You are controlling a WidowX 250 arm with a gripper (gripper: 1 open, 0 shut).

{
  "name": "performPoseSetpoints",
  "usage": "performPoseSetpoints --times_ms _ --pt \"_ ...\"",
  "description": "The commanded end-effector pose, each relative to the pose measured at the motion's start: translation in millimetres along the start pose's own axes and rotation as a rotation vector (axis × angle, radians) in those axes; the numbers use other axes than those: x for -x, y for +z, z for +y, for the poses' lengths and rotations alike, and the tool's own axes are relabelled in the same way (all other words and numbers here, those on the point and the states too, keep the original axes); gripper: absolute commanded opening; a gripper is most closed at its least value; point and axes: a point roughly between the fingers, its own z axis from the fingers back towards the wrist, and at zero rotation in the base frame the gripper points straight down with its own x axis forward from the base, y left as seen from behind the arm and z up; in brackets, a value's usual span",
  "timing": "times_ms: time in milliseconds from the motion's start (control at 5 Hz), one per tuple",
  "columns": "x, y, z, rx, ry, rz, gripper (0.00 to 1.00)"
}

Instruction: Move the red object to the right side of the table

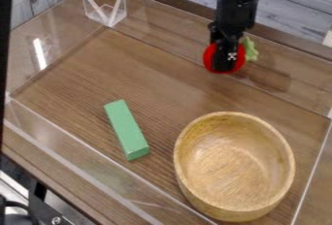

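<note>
The red object (223, 60), a small glossy strawberry-shaped toy with green leaves at its right side, hangs just over the brown wood-grain table (155, 83) at the back, right of centre. My black gripper (228, 48) comes straight down from above and is shut on the red object, its fingers reaching down the toy's sides. The toy's underside is at or barely above the tabletop; contact is not clear.
A green rectangular block (126, 129) lies left of centre. A round wooden bowl (235, 163) stands at the front right. Low clear acrylic walls (104, 9) border the table, with a folded corner at the back left.
</note>
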Motion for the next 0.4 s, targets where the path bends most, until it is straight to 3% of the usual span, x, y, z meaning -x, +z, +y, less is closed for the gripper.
performPoseSetpoints --times_ms 0,200 --pt "-7.2 16.3 -1.8 -0.048 0.06 -0.044 0.0" --pt "-8.1 14.5 -2.4 -0.052 0.129 -0.054 0.0"
